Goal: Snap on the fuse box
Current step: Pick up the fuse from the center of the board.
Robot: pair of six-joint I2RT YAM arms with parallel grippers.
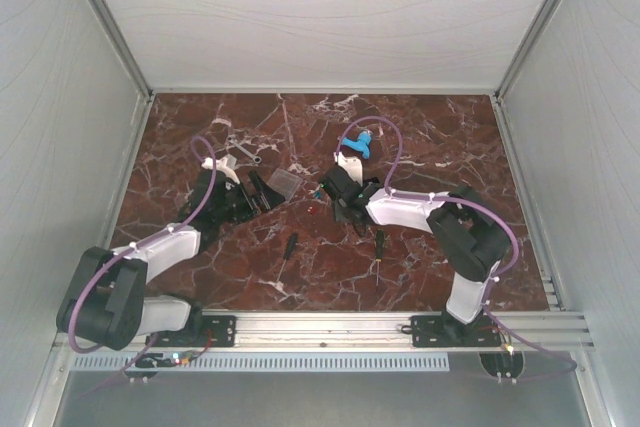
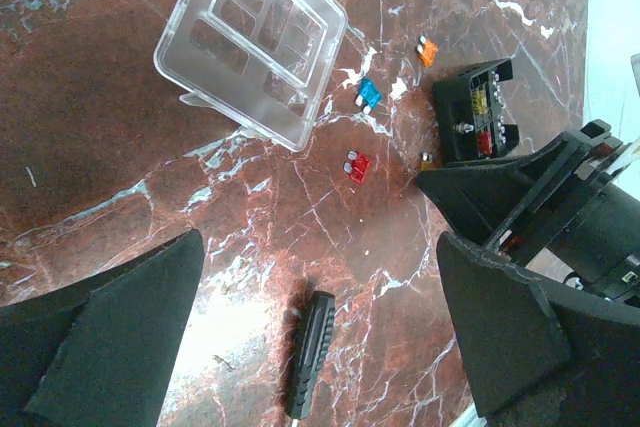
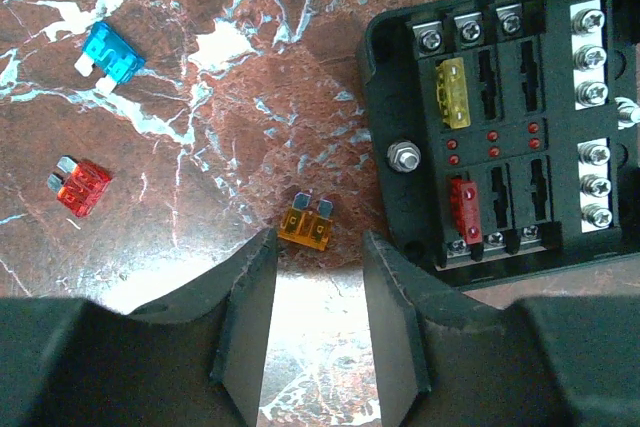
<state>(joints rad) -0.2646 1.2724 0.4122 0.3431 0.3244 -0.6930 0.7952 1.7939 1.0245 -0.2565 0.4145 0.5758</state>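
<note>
Black fingers of the right gripper point(image 3: 318, 257) fill the bottom of the right wrist view, standing part-way apart with nothing between them. A loose orange blade fuse point(image 3: 305, 225) lies on the red-brown marble table point(image 3: 250, 117) just above the gap. Right of centre in that frame sits the black square plastic fuse box base point(image 3: 510, 117), uncovered. It has a yellow fuse in its upper left slot and a red one in the lower left, with the other slots bare. Silver screw terminals run along its top and right edges, a nut sits on a stud at its left side, and small red dots cross the middle. A red blade fuse point(image 3: 78, 187) and a blue blade fuse point(image 3: 110, 55) lie loose at the left of the frame.

In the left wrist view the left gripper point(image 2: 320, 242) is spread wide and empty, one finger at each lower corner, with a black-handled screwdriver point(image 2: 310, 352) at bottom centre. The clear square plastic lid point(image 2: 250, 42) rests in the upper left, well apart from the base at the right edge.

Both parts look light and stiff. The lid is probably thin-walled, smooth and slippery, likely to skid or crack under a hard squeeze, so I would pinch it lightly across two opposite side walls, keeping it level. The base seems sturdier; steadying it by its outer walls, clear of the terminals, should stop it sliding as the lid is pressed down
</note>
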